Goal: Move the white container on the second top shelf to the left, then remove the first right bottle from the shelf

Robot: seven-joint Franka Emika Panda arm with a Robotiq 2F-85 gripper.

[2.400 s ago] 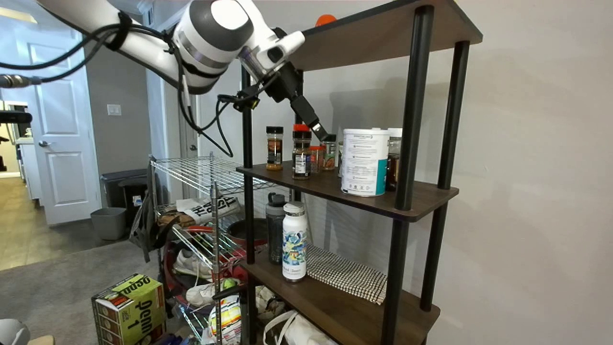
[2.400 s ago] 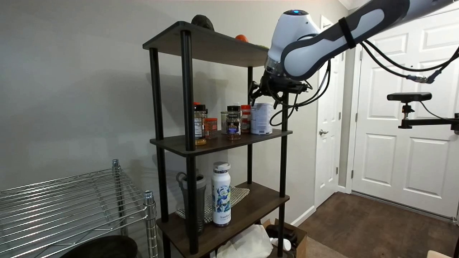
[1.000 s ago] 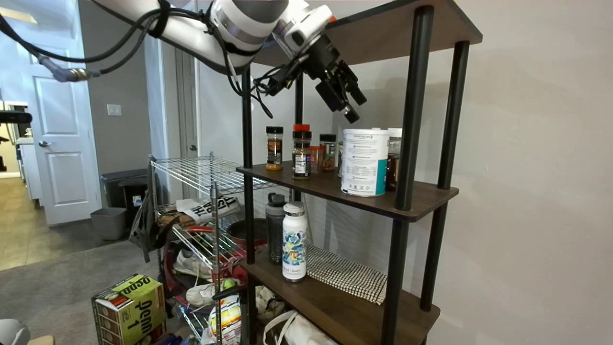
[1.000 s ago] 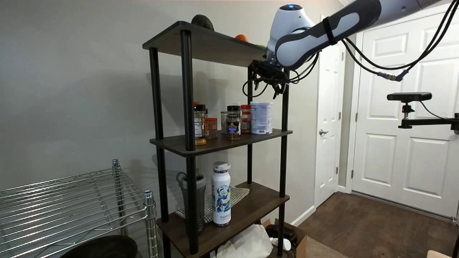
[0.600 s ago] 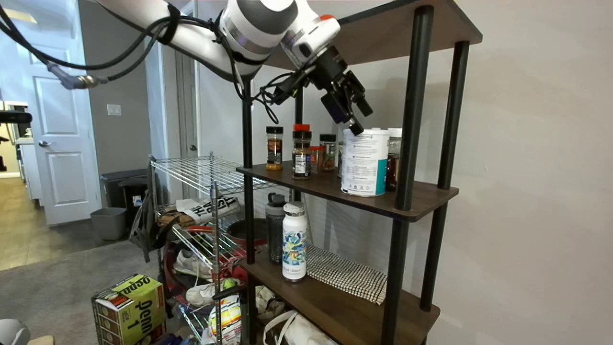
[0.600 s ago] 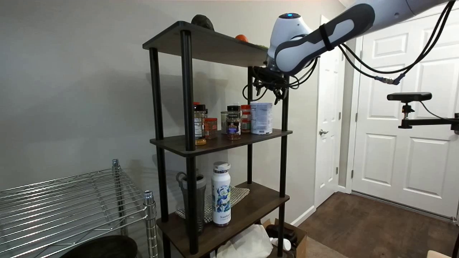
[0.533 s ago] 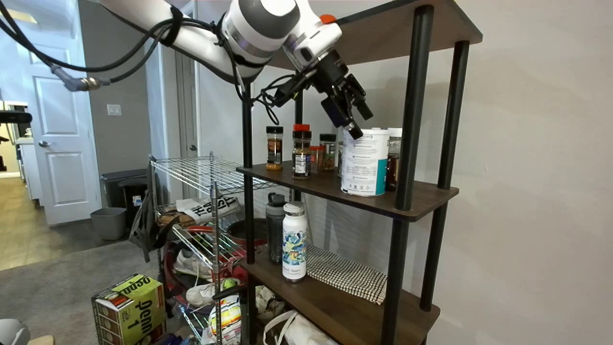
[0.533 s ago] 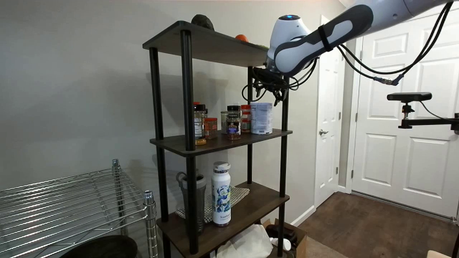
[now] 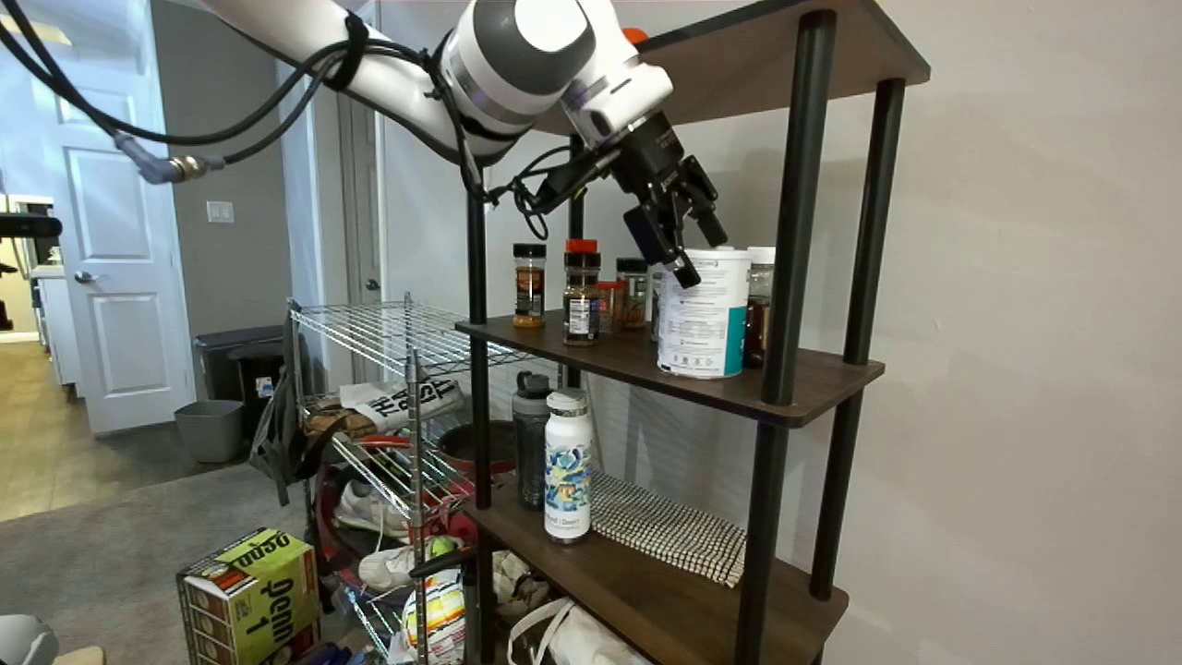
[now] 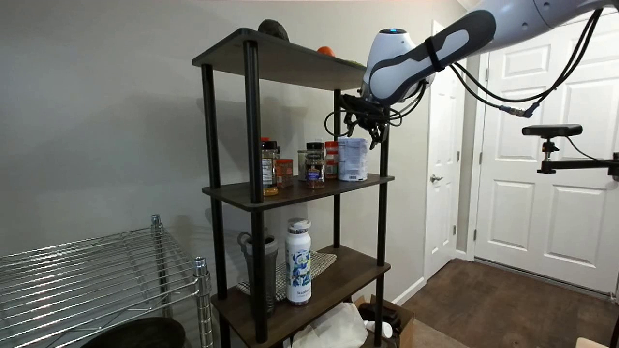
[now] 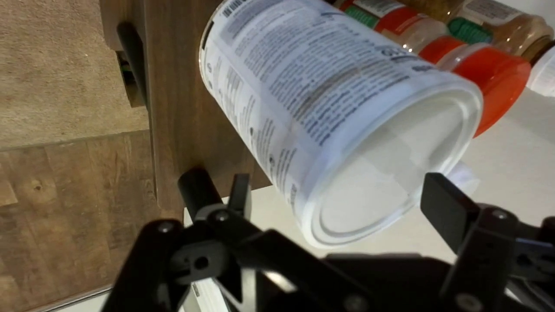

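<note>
The white container [image 9: 702, 323] stands upright on the second board of the dark brown shelf [image 9: 628, 349], near its right end. My gripper [image 9: 699, 253] hangs tilted down just above it, open, with one finger in front of its rim in this exterior view. In the wrist view the container [image 11: 312, 82] has its lid end lying between the spread fingers of the gripper [image 11: 340, 184]; whether a finger touches it I cannot tell. Right of and behind the container, the rightmost bottle [image 9: 759, 314], dark brown with a white cap, is partly hidden by the container and a post.
Spice jars [image 9: 582, 305] crowd the same board left of the container, and a red-lidded jar [image 11: 498, 78] sits close beside it. A black post [image 9: 796, 212] rises at the board's front right corner. The top board [image 9: 739, 78] is overhead. A wire rack [image 9: 369, 319] stands at left.
My gripper has come over from above the spice jars and swivelled, then lowered onto the container's rim height, still open. The container and bottles have stayed in place.
</note>
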